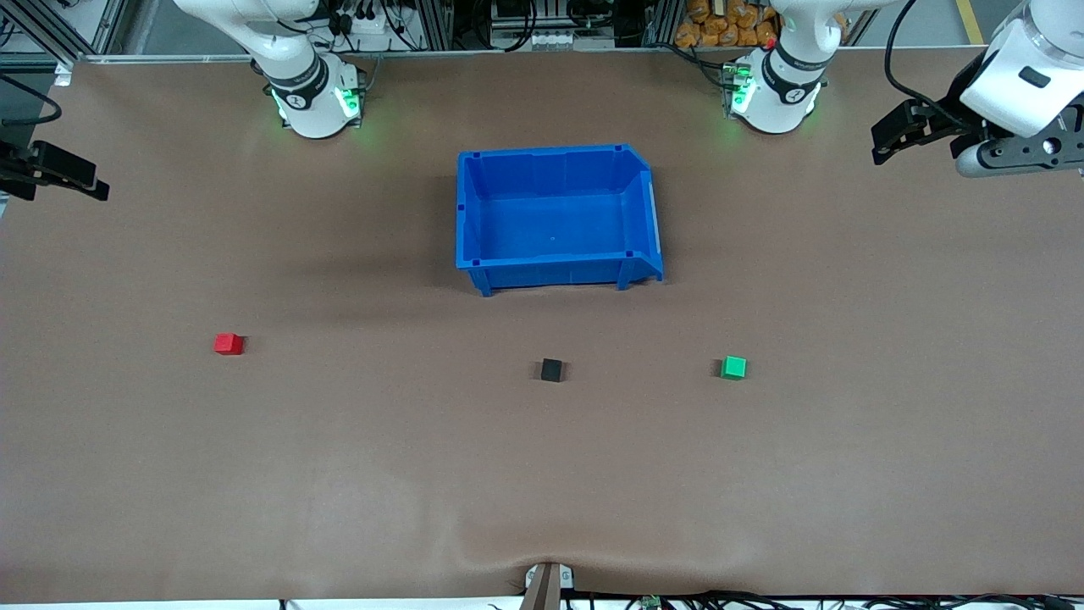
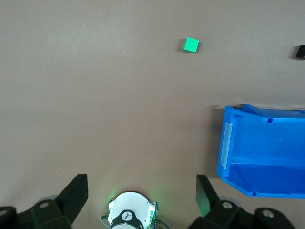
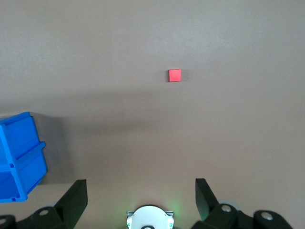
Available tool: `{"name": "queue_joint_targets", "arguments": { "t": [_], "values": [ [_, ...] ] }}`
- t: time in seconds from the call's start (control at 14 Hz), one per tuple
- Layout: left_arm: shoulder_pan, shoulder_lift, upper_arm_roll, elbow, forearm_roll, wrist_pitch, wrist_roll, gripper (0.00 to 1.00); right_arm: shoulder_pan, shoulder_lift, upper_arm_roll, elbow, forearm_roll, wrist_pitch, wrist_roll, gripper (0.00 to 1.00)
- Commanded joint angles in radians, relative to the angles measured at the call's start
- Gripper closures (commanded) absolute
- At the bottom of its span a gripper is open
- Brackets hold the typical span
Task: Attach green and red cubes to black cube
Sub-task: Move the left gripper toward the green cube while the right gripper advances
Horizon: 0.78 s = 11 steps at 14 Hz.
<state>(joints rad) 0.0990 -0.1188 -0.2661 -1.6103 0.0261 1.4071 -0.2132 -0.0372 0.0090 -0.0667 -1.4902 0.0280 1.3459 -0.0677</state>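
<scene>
First, the front view shows a big brown table [image 1: 339,474] with a blue bin [image 1: 556,216] sitting in the middle of it, and the bin has nothing in it. The black cube [image 1: 551,370] lies on the table nearer to the front camera than the bin, well apart from it. The red cube [image 1: 228,343] is also nearer to the camera than the bin, far off toward the right arm's end of the table. The green cube [image 1: 733,367] is nearer to the camera than the bin too, toward the left arm's end. All three cubes lie apart from each other, with the black one between the other two. The left gripper [image 1: 902,135] hangs in the air at the left arm's end of the table, holding nothing. The right gripper [image 1: 51,169] hangs at the right arm's end, holding nothing. Next, the left wrist view looks down on the green cube [image 2: 191,45], one end of the bin [image 2: 228,143], and a bit of the black cube [image 2: 300,52] at the edge. Its two black fingers [image 2: 74,193] stand wide apart. Last, the right wrist view shows the red cube [image 3: 175,75] alone on the table and a corner of the bin [image 3: 21,157]. Its fingers [image 3: 74,195] stand wide apart too.
</scene>
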Motion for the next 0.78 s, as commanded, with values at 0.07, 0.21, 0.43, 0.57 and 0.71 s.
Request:
{"name": "queue_joint_targets", "arguments": {
  "t": [0.07,0.21,0.43,0.57,0.71],
  "values": [
    [0.001,0.066,-0.007,0.017,-0.002,0.022,-0.014,0.00,-0.020,0.005,0.013,-0.005,-0.005,0.005,0.006,0.00],
    [-0.002,0.108,-0.009,0.013,-0.002,0.056,-0.023,0.00,-0.020,0.011,0.013,-0.005,-0.003,0.005,0.006,0.00],
    [-0.002,0.166,-0.041,0.013,-0.003,0.108,-0.106,0.00,-0.021,0.019,0.013,-0.004,-0.003,0.007,0.006,0.00],
    [-0.004,0.191,-0.061,0.013,-0.002,0.131,-0.169,0.00,-0.024,0.029,0.013,-0.002,-0.002,0.007,0.006,0.00],
    [-0.007,0.217,-0.073,0.013,0.000,0.151,-0.208,0.00,-0.024,0.037,0.013,-0.002,-0.002,0.009,0.006,0.00]
  ]
}}
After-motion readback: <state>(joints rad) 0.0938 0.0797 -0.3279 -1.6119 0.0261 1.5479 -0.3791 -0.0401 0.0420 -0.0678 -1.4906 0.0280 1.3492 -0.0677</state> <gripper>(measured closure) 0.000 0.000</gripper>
